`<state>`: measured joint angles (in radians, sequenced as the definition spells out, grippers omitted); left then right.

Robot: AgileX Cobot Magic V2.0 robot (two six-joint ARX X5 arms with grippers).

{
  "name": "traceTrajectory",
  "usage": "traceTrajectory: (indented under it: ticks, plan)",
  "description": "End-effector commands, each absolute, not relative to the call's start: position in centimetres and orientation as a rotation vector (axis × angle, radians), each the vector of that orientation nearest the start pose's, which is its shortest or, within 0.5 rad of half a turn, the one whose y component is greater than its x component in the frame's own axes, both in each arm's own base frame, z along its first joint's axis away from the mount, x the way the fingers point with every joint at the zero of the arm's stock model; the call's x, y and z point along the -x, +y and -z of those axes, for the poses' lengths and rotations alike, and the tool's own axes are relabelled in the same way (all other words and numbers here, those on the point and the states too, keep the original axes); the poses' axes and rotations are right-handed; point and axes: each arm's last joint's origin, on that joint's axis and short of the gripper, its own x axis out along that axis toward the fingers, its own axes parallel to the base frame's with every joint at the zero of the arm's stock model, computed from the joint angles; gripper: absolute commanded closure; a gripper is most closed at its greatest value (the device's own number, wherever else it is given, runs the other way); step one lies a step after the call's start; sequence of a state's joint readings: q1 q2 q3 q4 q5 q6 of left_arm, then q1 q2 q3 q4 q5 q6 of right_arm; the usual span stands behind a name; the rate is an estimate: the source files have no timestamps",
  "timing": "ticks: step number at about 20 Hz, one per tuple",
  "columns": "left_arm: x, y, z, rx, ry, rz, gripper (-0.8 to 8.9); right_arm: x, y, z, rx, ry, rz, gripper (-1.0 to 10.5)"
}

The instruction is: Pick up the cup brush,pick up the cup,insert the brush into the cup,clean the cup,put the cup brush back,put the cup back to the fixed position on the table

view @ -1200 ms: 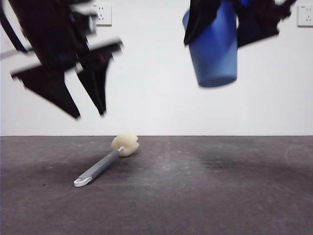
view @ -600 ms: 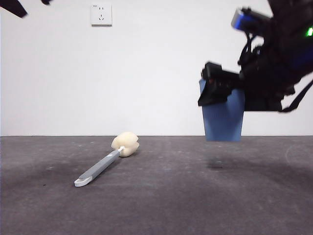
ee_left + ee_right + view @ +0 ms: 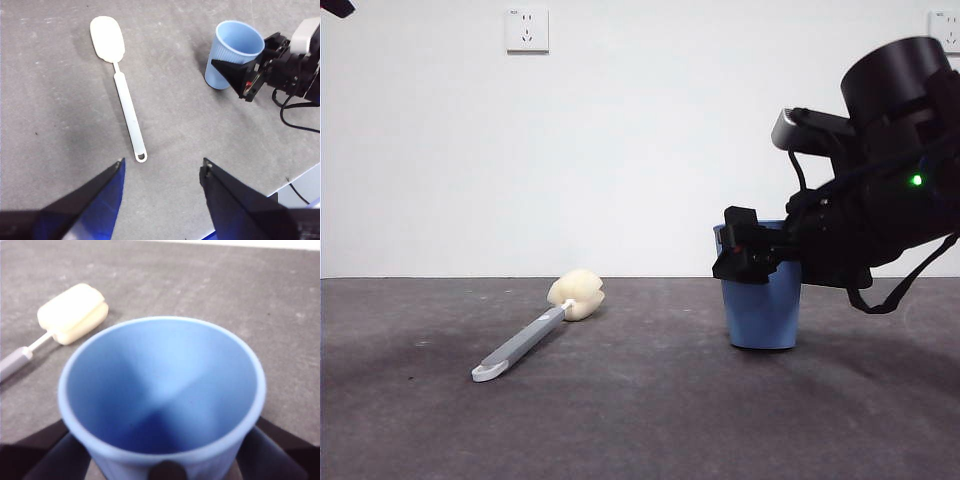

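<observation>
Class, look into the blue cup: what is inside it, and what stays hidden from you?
The cup looks empty: only its smooth blue inner wall and bottom show. The cup brush lies apart on the table. The right end effector covers part of the cup's outer wall.

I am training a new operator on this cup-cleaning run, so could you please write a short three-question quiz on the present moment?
1. True or false: the blue ribbed plastic cup stands upright on the dark grey matte table.
2. Which claw is around the cup? A) left claw B) right claw
3. Fill in: the grey-handled cup brush with the cream sponge head lies flat on the ____, apart from the cup.

Key: 1 true. 2 B; the left claw hangs open above the table, holding nothing. 3 table.
</observation>
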<state>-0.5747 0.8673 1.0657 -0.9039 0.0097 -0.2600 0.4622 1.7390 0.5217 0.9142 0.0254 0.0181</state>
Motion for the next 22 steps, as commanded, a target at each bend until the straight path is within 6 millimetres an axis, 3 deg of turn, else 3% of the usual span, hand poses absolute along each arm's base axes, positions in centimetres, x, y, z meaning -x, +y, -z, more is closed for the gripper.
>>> traceTrajectory:
  ticks: [1, 7, 10, 17, 22]
  plan:
    - [-12.7, -8.3, -34.8, 0.044, 0.752, 0.465, 5.56, -26.5, 13.0, -11.7, 0.076, 0.346, -0.429, 9.6]
    - [-12.7, -8.3, -34.8, 0.041, 0.753, 0.465, 5.56, -26.3, 12.9, -11.4, 0.067, 0.404, -0.422, 5.6]
    - [-12.7, -8.3, -34.8, 0.039, 0.753, 0.466, 5.56, -26.2, 12.9, -11.7, 0.069, 0.412, -0.42, 4.4]
    - [-12.5, -8.1, -34.5, 0.028, 0.787, 0.458, 5.56, -25.9, 12.7, -14.1, 0.051, 0.344, -0.423, 4.3]
    - [-12.5, -8.1, -34.5, 0.027, 0.786, 0.456, 5.56, -24.3, 11.9, -16.5, 0.047, 0.42, -0.417, 4.3]
